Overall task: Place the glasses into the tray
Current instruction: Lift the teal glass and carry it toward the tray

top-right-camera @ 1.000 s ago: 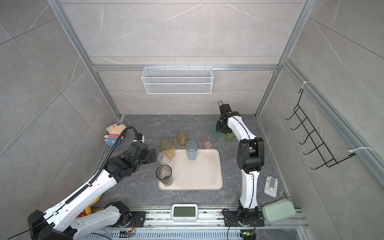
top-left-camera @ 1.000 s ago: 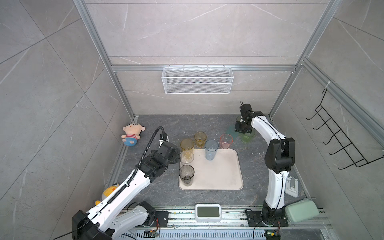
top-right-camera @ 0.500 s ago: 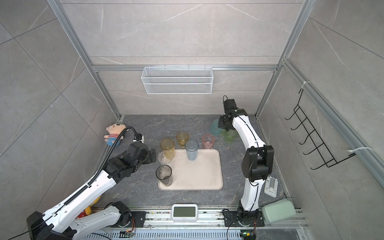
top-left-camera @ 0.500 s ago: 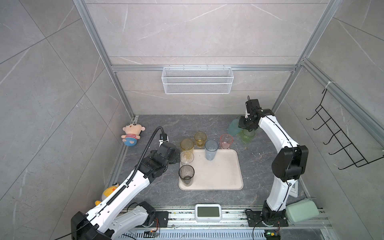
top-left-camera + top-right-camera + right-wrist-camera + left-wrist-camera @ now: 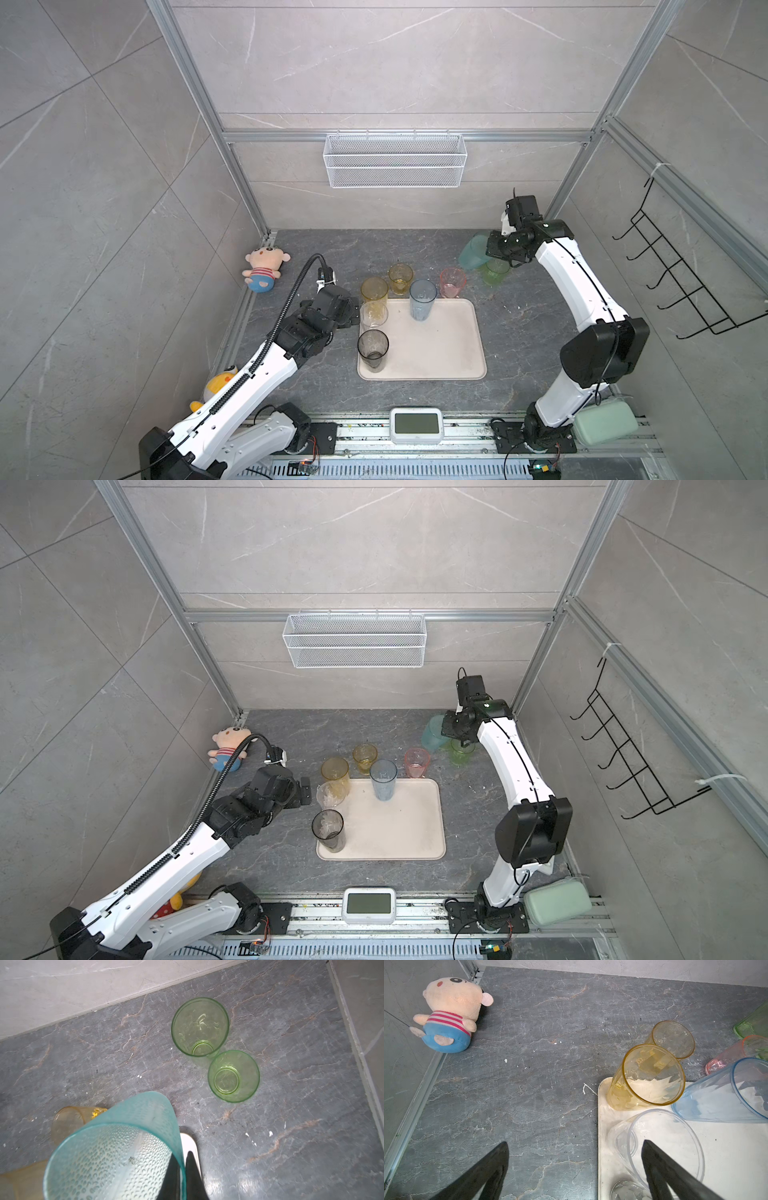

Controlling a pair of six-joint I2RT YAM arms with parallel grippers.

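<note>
Nine in all, by my count. On the tray [image 5: 440,353] stand the grey glass [image 5: 372,351], clear glass [image 5: 373,315] and blue glass [image 5: 422,299], with the yellow glass [image 5: 374,290] at its corner. Behind it on the table [image 5: 332,249] are the amber glass [image 5: 400,277], pink glass [image 5: 452,282], taller green glass [image 5: 200,1026] and shorter green glass [image 5: 233,1076]. My right gripper [image 5: 181,1164] pinches the rim of the teal glass [image 5: 116,1147], which hangs tilted above the table. My left gripper [image 5: 574,1142] hovers empty and spread wide, higher than the clear glass and near it.

No text, label, brand or number can be read in any view. On the screen of the small white display [image 5: 417,424], nothing can be made out.
</note>
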